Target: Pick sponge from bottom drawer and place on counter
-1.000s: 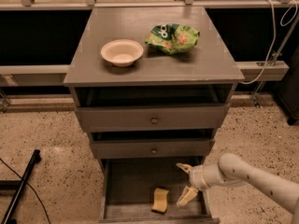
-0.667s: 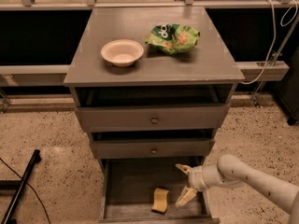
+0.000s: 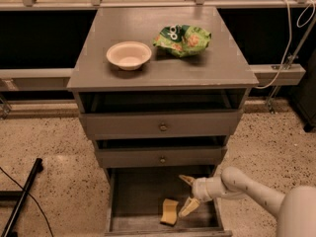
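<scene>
Your end effector [image 3: 189,194] gapes wide just beside the sponge [image 3: 170,212] in the bottom drawer [image 3: 136,196]; closing off-centre could shove it away.

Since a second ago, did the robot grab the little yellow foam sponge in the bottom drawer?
Not yet. The gripper crept slightly left toward the pale-yellow foam sponge, open, holding nothing. The sponge lies unmoved in the deep grey bottom drawer; the round white bowl and crumpled green snack bag on the grey wooden counter stayed put.
</scene>
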`<state>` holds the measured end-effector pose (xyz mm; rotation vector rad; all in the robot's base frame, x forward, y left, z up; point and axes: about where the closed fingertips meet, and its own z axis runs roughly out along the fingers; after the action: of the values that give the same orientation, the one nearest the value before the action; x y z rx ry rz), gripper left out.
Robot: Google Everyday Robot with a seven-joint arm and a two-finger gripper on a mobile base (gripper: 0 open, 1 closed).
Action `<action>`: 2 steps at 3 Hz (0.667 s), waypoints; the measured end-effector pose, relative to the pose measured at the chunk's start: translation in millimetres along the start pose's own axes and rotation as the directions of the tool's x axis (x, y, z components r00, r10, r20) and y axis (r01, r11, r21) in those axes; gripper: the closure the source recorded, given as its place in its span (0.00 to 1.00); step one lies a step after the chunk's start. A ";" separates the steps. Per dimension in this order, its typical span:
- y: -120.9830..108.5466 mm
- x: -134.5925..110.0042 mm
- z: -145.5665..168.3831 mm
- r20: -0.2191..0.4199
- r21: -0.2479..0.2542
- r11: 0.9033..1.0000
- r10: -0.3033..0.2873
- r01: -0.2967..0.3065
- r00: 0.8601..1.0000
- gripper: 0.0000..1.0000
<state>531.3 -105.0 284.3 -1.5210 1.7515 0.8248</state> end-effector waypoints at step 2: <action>-27.2 71.5 66.7 0.015 -0.019 1.000 0.018 -0.018 1.000 0.00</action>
<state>556.5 -94.9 186.5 -1.5094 1.7537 0.8620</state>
